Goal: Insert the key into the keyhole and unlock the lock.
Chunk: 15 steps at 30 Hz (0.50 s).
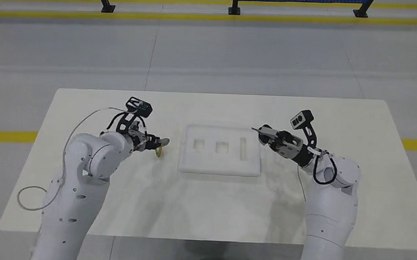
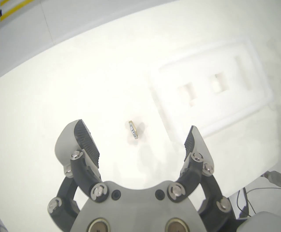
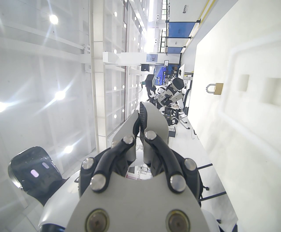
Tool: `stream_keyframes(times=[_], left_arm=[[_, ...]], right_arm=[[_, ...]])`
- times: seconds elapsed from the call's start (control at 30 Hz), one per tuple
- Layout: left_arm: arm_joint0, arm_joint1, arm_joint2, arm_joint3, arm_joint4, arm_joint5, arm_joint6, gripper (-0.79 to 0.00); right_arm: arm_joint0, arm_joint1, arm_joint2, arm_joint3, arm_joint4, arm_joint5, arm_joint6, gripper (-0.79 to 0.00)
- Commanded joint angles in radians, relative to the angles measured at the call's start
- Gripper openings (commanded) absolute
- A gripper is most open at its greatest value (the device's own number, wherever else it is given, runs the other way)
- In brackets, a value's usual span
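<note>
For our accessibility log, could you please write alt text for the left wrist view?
The left gripper, its ribbed black fingers open, hangs over a small brass padlock that stands edge-on on the white table and shows between them. A white foam tray with rectangular recesses lies beside the padlock, apart from it.

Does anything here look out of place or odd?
The lock stands upright on the bare table, beside the foam tray, not in a recess. It has no support, so it may tip. Nothing else stands out.
</note>
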Motion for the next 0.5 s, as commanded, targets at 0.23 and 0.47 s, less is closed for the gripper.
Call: stream_keyframes(times=[0.23, 0.47], left_arm=[[-0.117, -0.007, 0.110, 0.189, 0.035, 0.010, -0.093, 0.000], [-0.157, -0.011, 0.147, 0.268, 0.041, 0.035, -0.107, -0.228]], right_arm=[[0.000, 0.000, 0.000, 0.000, 0.000, 0.000, 0.000, -0.785], [0.000, 0.000, 0.000, 0.000, 0.000, 0.000, 0.000, -0.785]])
